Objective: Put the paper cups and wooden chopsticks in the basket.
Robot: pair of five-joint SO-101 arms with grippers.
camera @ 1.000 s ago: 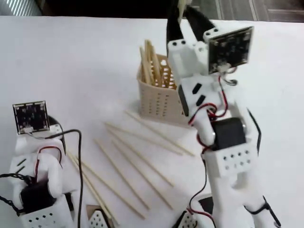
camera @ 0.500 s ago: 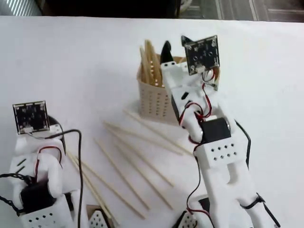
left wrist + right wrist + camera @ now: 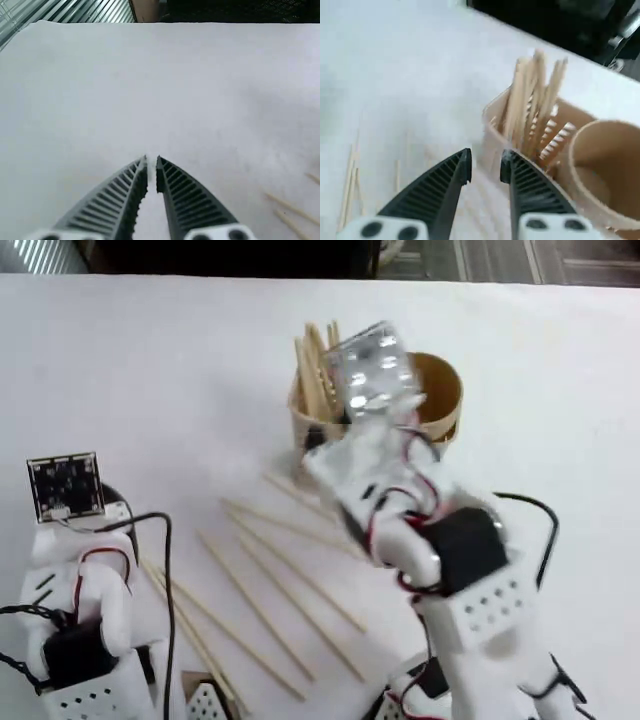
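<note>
White surface point(image 3: 150, 360), live: paper cup point(image 3: 440, 390) now in basket point(image 3: 494, 131). Right gripper point(image 3: 485, 167) has let go and swung back in front of basket, jaws slightly apart, empty. Loose chopsticks point(image 3: 256, 606) lie in front of basket, prob. next. Left gripper point(image 3: 151, 170) pinched together, well off from basket.

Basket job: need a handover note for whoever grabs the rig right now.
Left hand: shut, empty, over the table.
Right hand: open, empty, next to the basket.
Done: upright chopsticks stand in the basket. A paper cup sits at the basket's other end; can't confirm it's fully inside.
Left: several loose chopsticks on the table between the arms need to go in.
</note>
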